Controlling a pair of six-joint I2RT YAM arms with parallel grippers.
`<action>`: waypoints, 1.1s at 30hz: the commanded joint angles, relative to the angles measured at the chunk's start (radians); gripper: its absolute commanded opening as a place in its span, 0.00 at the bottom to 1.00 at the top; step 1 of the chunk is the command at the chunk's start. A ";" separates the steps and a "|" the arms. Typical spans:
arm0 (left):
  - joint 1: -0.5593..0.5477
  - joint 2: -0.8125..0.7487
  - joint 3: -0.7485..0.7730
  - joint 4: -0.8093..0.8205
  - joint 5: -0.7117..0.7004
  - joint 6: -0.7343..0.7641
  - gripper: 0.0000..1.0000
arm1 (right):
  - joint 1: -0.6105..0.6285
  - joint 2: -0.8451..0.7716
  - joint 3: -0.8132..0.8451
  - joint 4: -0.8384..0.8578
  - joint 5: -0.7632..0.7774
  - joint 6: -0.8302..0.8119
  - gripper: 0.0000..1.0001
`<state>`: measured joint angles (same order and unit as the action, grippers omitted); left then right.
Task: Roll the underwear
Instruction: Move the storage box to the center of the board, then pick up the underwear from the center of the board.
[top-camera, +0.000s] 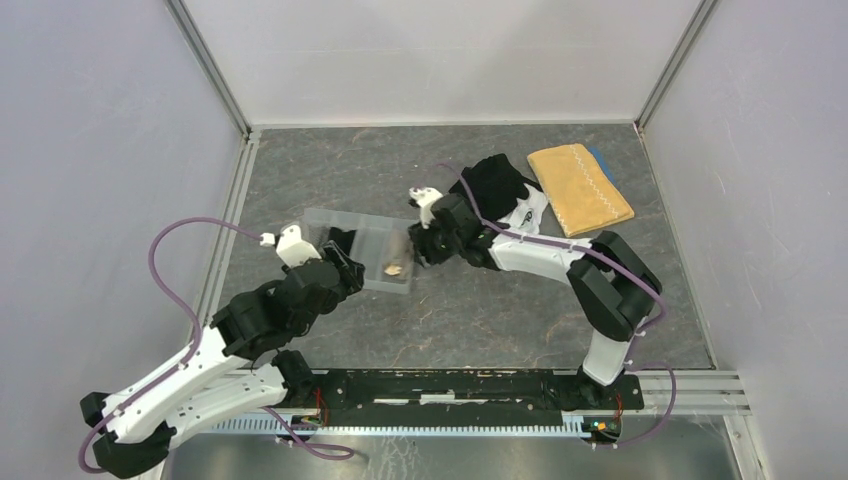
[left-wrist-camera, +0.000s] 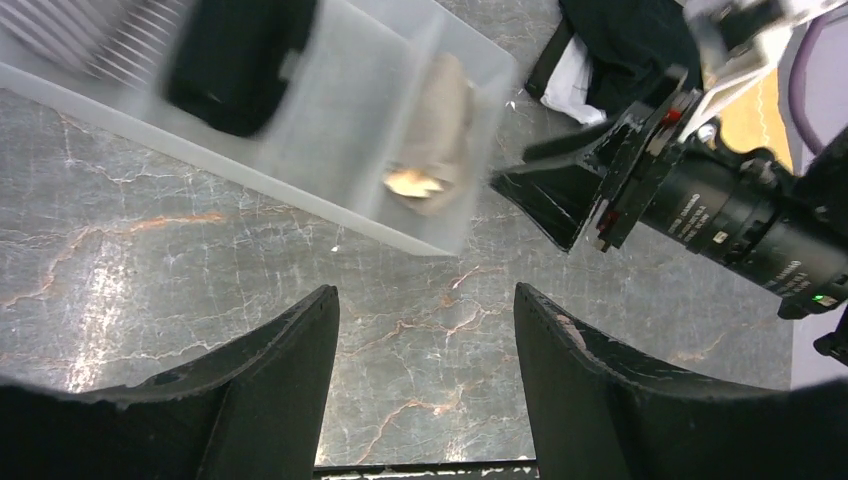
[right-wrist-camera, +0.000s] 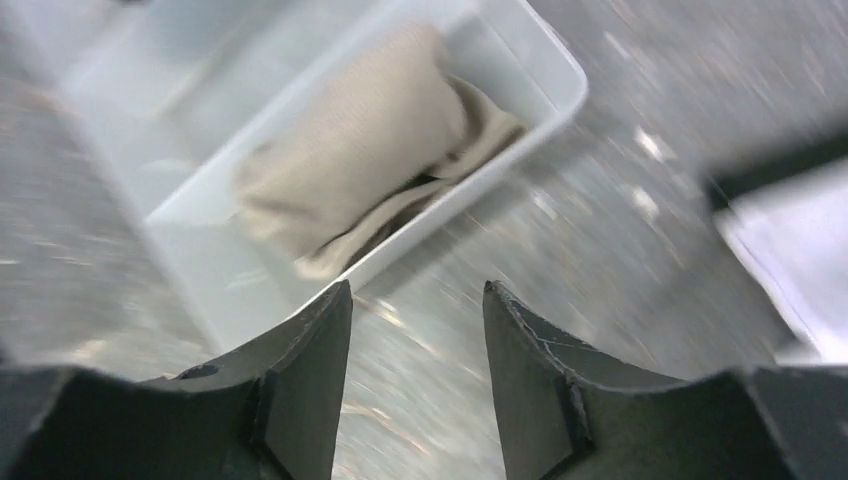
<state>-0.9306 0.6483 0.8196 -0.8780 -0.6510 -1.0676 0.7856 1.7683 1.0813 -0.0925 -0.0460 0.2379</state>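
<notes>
A rolled beige underwear (top-camera: 395, 262) lies in the right compartment of the clear plastic tray (top-camera: 372, 224); it also shows in the left wrist view (left-wrist-camera: 440, 135) and the right wrist view (right-wrist-camera: 355, 140). A rolled black underwear (left-wrist-camera: 238, 62) lies in the tray's middle compartment, and a grey striped one (left-wrist-camera: 95, 30) at the far left. A pile of black (top-camera: 500, 180) and white underwear (top-camera: 528, 212) lies at the back right. My left gripper (left-wrist-camera: 425, 310) is open and empty over the table near the tray. My right gripper (right-wrist-camera: 418, 300) is open and empty beside the tray's right end.
A mustard-yellow towel (top-camera: 580, 187) with white zigzag stitching lies at the back right, over something blue. The tray (right-wrist-camera: 500, 40) stands in the middle left of the marble-patterned table. White walls enclose the table on three sides.
</notes>
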 joint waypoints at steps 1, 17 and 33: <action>0.003 0.038 -0.019 0.076 0.008 0.042 0.71 | 0.021 0.046 0.110 0.275 -0.183 0.025 0.57; 0.003 0.163 -0.096 0.234 0.108 0.097 0.71 | -0.300 -0.371 -0.292 -0.034 0.219 -0.030 0.77; 0.003 0.202 -0.130 0.286 0.157 0.100 0.70 | -0.504 -0.264 -0.378 0.328 -0.045 0.221 0.72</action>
<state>-0.9306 0.8577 0.6956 -0.6300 -0.4911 -0.9997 0.2947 1.4464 0.6720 0.1215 -0.0162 0.3836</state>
